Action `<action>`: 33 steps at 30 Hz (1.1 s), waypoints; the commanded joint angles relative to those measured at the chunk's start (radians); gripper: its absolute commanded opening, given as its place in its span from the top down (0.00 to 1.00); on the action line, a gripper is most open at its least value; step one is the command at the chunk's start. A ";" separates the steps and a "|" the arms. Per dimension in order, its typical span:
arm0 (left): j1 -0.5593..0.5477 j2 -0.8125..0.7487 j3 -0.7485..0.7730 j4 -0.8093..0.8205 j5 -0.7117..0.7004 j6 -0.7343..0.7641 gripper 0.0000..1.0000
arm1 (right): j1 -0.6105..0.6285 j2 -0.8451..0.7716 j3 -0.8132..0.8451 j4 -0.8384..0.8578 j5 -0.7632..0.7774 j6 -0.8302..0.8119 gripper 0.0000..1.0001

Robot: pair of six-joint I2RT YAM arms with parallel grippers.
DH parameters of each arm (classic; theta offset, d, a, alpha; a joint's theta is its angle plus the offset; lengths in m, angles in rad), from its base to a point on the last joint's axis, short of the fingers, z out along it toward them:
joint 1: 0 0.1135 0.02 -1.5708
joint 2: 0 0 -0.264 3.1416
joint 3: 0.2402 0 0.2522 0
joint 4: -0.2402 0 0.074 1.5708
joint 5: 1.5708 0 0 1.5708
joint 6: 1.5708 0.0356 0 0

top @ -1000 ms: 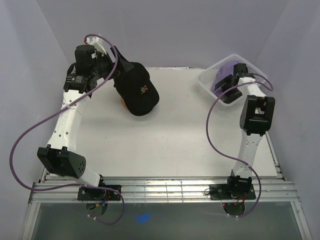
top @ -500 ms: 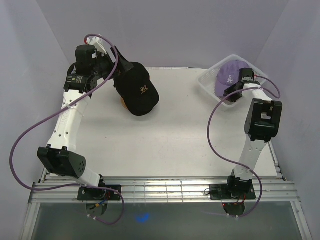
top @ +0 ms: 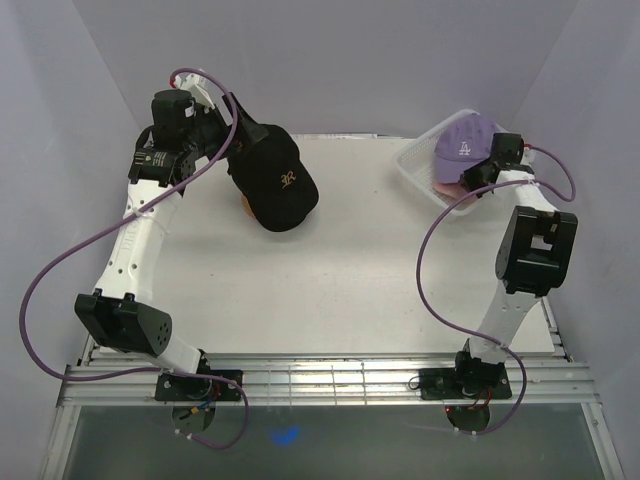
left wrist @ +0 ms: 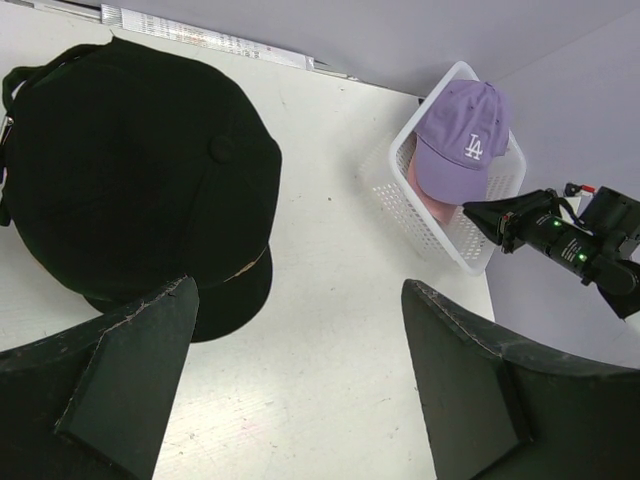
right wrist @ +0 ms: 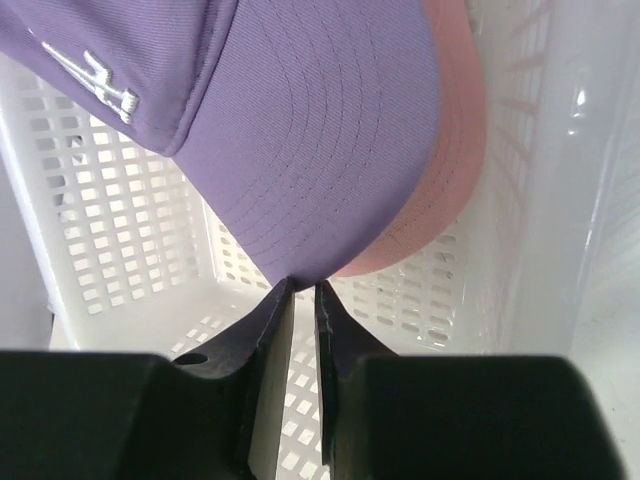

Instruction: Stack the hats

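A stack of dark hats, a black hat (top: 275, 180) with a gold logo on top, sits at the table's back left; the left wrist view shows the black hat (left wrist: 130, 180) from above. My left gripper (top: 232, 140) hovers over it, open and empty (left wrist: 298, 288). In the white basket (top: 415, 165) at the back right, the lavender hat (top: 462, 145) hangs tilted, logo showing. My right gripper (right wrist: 303, 287) is shut on the tip of the lavender hat's (right wrist: 300, 130) brim. A pink hat (right wrist: 455, 150) lies right under it in the basket.
A bit of the wooden stand (top: 245, 205) peeks out beneath the dark stack. The basket's mesh walls (right wrist: 130, 270) close in around my right fingers. Purple cables loop beside both arms. Grey walls stand close to the table on the left, back and right.
My right gripper has shut on the lavender hat's brim and drawn back to the right, raising the hat so its crown and logo show. The left arm and the black hat have not moved.
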 commanded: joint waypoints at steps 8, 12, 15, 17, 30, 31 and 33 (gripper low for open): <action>-0.006 -0.039 -0.011 0.002 -0.009 0.012 0.07 | -0.029 -0.112 -0.033 0.097 0.002 0.031 0.84; -0.006 -0.039 -0.008 0.001 -0.011 0.012 0.07 | -0.049 -0.147 -0.080 0.163 -0.004 0.047 0.81; -0.006 -0.037 -0.002 0.001 -0.011 0.012 0.07 | -0.059 -0.184 -0.139 0.244 -0.013 0.070 0.73; -0.006 -0.034 0.003 -0.002 -0.011 0.013 0.07 | -0.070 -0.190 -0.180 0.329 -0.024 0.083 0.67; -0.012 -0.019 0.023 -0.015 -0.022 0.014 0.07 | -0.065 -0.091 -0.137 0.202 -0.116 0.117 0.21; -0.012 -0.017 0.024 -0.013 -0.020 0.012 0.07 | -0.058 -0.081 -0.125 0.168 -0.111 0.115 0.19; -0.014 -0.017 0.026 -0.013 -0.022 0.010 0.07 | -0.055 -0.070 -0.123 0.113 -0.113 0.124 0.12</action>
